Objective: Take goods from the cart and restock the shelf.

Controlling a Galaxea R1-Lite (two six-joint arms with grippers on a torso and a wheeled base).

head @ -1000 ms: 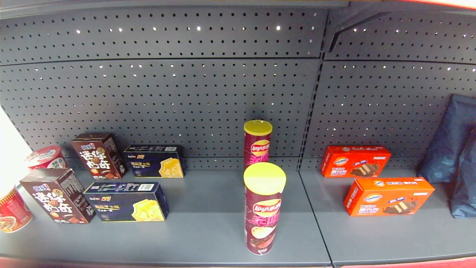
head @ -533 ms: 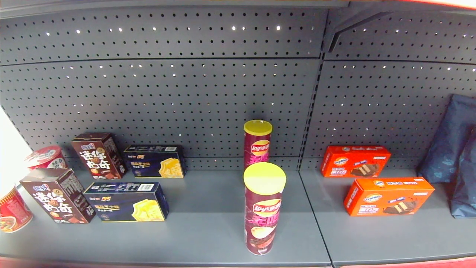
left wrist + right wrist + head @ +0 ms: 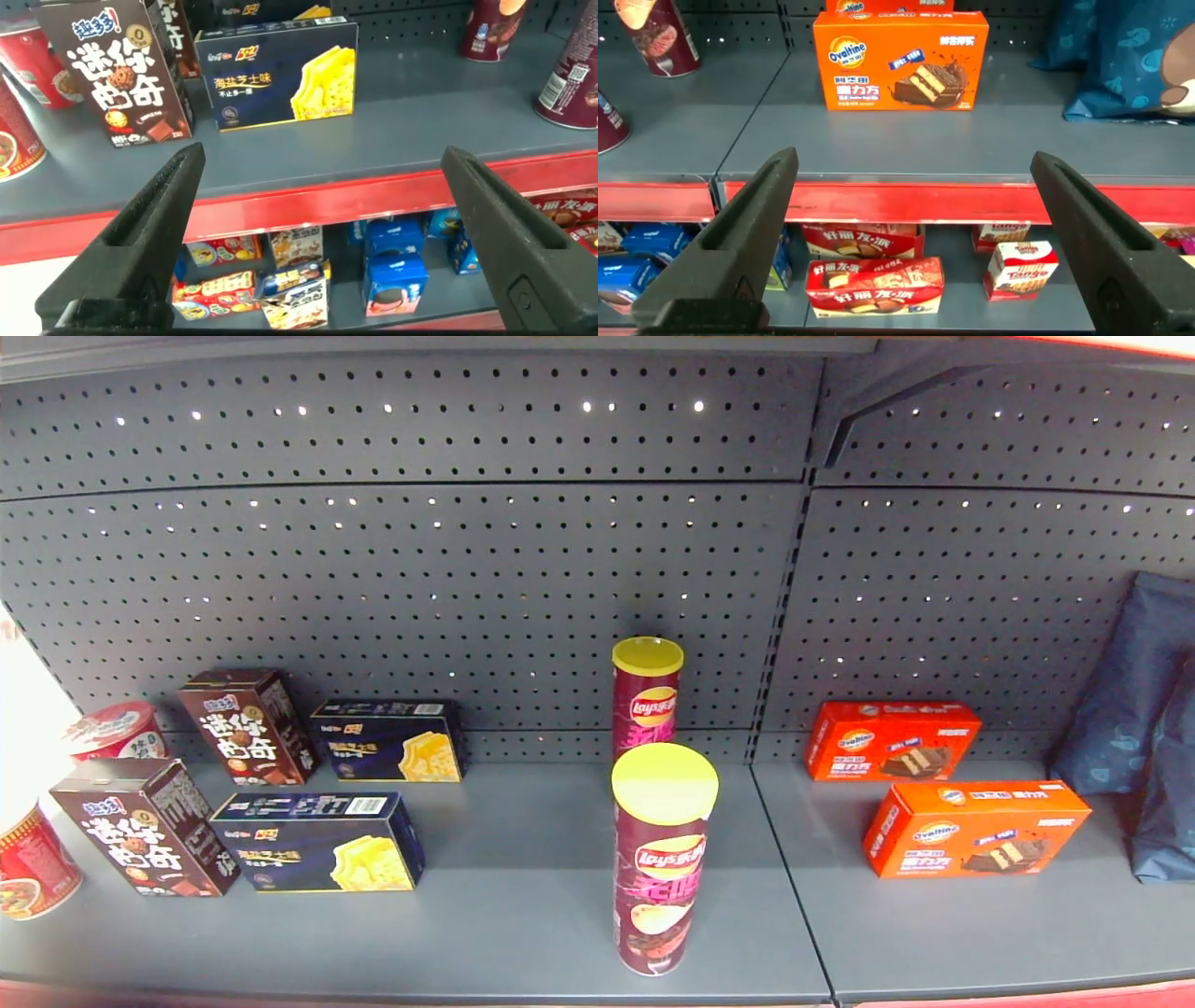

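Observation:
The grey shelf (image 3: 523,896) holds two maroon chip cans (image 3: 664,859) in the middle, one behind the other. Two orange boxes (image 3: 976,826) lie to the right of them. Dark blue cracker boxes (image 3: 317,840), brown cookie boxes (image 3: 145,826) and red cups (image 3: 33,863) stand on the left. My left gripper (image 3: 322,154) is open and holds nothing; it hangs in front of the shelf's red edge (image 3: 308,201), facing a cracker box (image 3: 280,75). My right gripper (image 3: 915,159) is also open with nothing in it, before the front orange box (image 3: 901,61).
Dark blue bags (image 3: 1144,709) lean at the shelf's far right. A perforated back panel (image 3: 467,588) closes the rear. A lower shelf carries small blue packs (image 3: 392,271) and red boxes (image 3: 873,285). Bare shelf lies between the cracker boxes and the cans.

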